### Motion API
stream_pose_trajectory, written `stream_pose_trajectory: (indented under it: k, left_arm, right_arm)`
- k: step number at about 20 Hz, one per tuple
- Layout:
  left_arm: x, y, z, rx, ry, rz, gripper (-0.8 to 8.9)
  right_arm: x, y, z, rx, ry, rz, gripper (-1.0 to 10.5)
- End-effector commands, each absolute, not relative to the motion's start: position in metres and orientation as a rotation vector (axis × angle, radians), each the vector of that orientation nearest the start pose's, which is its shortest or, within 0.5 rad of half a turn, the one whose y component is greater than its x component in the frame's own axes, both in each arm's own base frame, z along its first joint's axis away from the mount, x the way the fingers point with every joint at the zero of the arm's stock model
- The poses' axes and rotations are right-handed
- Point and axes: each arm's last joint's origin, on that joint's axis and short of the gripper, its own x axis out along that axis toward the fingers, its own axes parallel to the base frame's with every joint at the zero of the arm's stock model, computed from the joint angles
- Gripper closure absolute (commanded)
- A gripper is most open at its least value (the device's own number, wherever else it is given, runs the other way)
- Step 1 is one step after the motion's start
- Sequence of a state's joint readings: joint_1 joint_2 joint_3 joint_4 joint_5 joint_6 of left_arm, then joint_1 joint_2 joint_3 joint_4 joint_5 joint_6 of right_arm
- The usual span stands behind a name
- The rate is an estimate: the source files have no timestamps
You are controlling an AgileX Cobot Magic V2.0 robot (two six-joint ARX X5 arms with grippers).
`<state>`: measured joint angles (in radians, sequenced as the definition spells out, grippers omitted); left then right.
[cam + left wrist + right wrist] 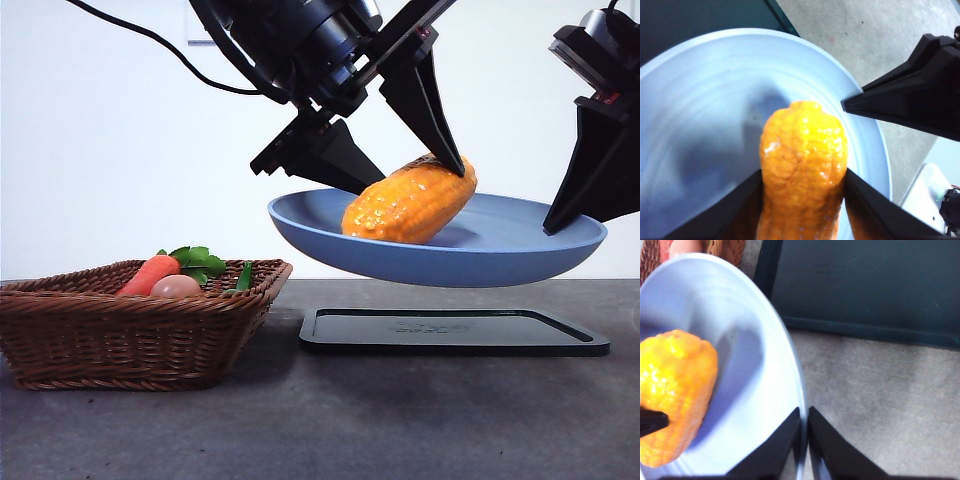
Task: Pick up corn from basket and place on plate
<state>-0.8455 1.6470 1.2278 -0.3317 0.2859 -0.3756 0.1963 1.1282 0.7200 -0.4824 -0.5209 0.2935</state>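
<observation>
The corn (pixel 410 202) lies tilted in the light blue plate (pixel 500 252), its lower end down on the plate's floor. My left gripper (pixel 415 178) is shut on the corn (pixel 802 165), one jaw on each side. The plate (pixel 757 370) hangs in the air above the black tray. My right gripper (pixel 803 437) is shut on its rim, seen in the front view at the plate's right edge (pixel 560 215). The wicker basket (pixel 130 335) stands at the left on the table.
A flat black tray (pixel 450 330) lies on the table right under the plate. In the basket are a carrot (pixel 148 275) with green leaves and a small pinkish-tan round item (pixel 176 286). The table (pixel 400 420) is grey.
</observation>
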Motion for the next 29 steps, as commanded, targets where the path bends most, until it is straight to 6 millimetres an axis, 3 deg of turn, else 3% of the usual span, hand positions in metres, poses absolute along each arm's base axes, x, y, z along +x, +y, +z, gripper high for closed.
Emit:
stream_pose_trajectory:
  k: [1,9,16,21,25,29]
  left_arm:
    - [0.232,-0.281,0.257,-0.076,0.924,-0.939,5.15]
    - [0.233,-0.282,0.271,-0.09,0.896,-0.961,5.1]
    - [0.239,-0.28,0.33,-0.011,0.823,-0.996,5.1]
    - [0.245,-0.265,0.368,0.025,0.795,-0.981,5.1]
    - [0.248,-0.254,0.386,0.031,0.791,-0.962,5.1]
    - [0.246,-0.25,0.391,0.033,0.803,-0.955,5.11]
  right_arm:
    - [0.21,0.058,0.232,0.421,0.98,0.546,9.4]
    - [0.21,0.058,0.232,0.421,0.982,0.545,9.4]
    - [0.211,0.057,0.231,0.402,0.973,0.504,9.4]
    - [0.216,0.054,0.235,0.41,0.91,0.484,9.4]
    - [0.233,0.045,0.234,0.44,0.887,0.433,9.4]
    - [0.27,0.033,0.232,0.465,0.894,0.378,9.4]
